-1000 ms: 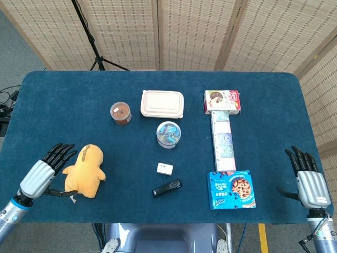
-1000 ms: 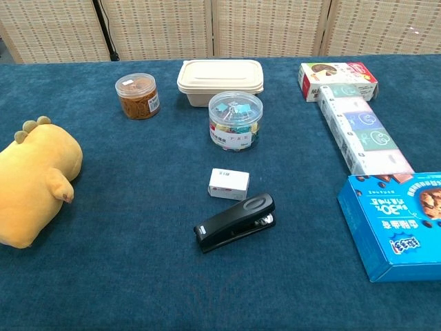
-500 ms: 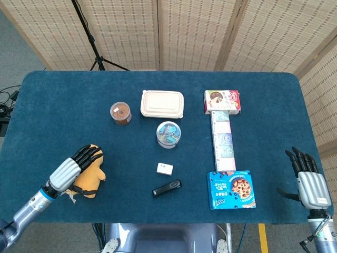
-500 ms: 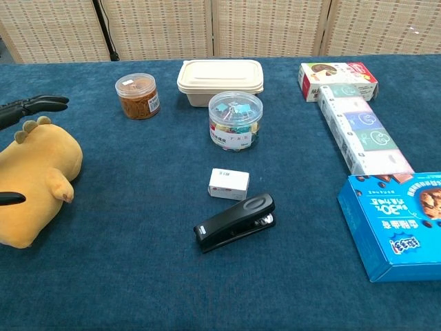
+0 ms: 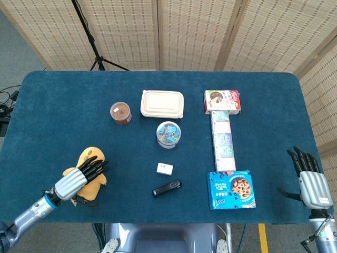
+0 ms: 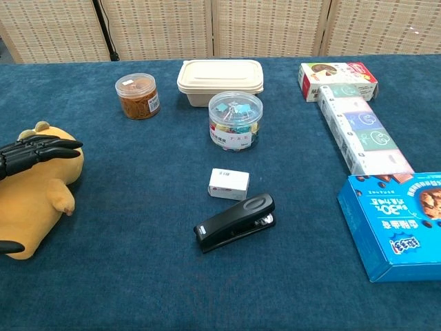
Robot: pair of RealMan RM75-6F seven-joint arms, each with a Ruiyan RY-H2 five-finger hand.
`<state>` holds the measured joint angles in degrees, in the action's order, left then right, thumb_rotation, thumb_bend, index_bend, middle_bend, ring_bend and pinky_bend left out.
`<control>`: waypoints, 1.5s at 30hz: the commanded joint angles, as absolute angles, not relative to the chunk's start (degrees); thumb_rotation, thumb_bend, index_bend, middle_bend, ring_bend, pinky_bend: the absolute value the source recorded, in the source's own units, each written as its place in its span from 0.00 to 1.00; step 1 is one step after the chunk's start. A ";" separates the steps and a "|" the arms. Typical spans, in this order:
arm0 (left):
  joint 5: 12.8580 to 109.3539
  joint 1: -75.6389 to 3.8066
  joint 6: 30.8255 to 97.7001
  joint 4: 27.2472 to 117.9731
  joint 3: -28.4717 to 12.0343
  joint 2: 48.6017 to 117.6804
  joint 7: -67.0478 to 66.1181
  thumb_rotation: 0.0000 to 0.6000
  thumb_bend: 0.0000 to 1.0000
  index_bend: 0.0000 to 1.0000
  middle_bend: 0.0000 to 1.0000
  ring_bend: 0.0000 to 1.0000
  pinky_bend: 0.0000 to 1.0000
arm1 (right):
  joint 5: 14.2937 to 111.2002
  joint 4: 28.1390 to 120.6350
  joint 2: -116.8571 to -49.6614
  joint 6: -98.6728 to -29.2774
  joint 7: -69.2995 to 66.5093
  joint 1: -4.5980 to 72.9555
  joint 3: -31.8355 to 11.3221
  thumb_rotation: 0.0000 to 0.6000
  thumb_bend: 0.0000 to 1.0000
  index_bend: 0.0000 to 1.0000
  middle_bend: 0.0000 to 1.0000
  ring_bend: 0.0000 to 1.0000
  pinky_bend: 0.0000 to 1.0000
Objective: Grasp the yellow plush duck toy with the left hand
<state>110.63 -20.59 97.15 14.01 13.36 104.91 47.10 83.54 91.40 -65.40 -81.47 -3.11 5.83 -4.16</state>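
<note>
A: One relation matters: the yellow plush duck toy point(image 5: 88, 171) lies directly under the left robot hand point(image 5: 79, 179), at the near-left corner of the surface point(image 5: 63, 105). Its long axis runs roughly near-to-far, head end away from the robot.

B: Grip state?

A: Fingers point(image 6: 41, 148) draped over the top of the plush, thumb tip low at its near side. Looks like a wrap in progress; can't tell if it's actually clamped.

B: Other arm?

A: Right robot hand point(image 5: 309, 182) is well apart at the far right edge, fingers spread, holding nothing. Left is the only one in reach.

B: Neighbours?

A: Stapler point(image 5: 166, 187) and small white box point(image 5: 165, 168) are well off to the right.
</note>
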 commanded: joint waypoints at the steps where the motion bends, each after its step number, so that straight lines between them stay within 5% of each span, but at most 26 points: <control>1: 111.00 -19.97 98.54 13.66 14.24 105.03 47.26 0.40 0.00 0.00 0.00 0.00 0.00 | 83.55 91.38 -65.58 -81.25 -2.74 5.94 -4.08 1.00 0.00 0.00 0.00 0.00 0.00; 11: 111.21 -19.32 103.79 13.96 15.76 104.98 45.21 0.40 0.00 0.00 0.00 0.00 0.00 | 83.08 91.64 -65.82 -80.72 -1.93 6.10 -4.06 1.00 0.00 0.00 0.00 0.00 0.00; 20: 106.24 -20.38 107.37 15.93 11.66 101.80 49.72 0.40 0.00 0.00 0.00 0.00 0.00 | 82.83 91.89 -65.68 -80.36 -1.86 6.15 -3.98 1.00 0.00 0.00 0.00 0.00 0.00; 34: 101.65 -23.75 91.16 13.70 9.77 106.21 55.40 0.40 0.00 0.00 0.00 0.00 0.00 | 82.74 92.48 -65.22 -79.56 -2.34 6.38 -3.79 1.00 0.00 0.00 0.00 0.00 0.00; 45: 105.75 -21.93 91.58 10.50 14.88 107.64 51.03 0.40 0.00 0.00 0.00 0.00 0.00 | 82.82 92.64 -64.46 -79.78 -3.63 6.23 -3.87 1.00 0.00 0.00 0.00 0.00 0.00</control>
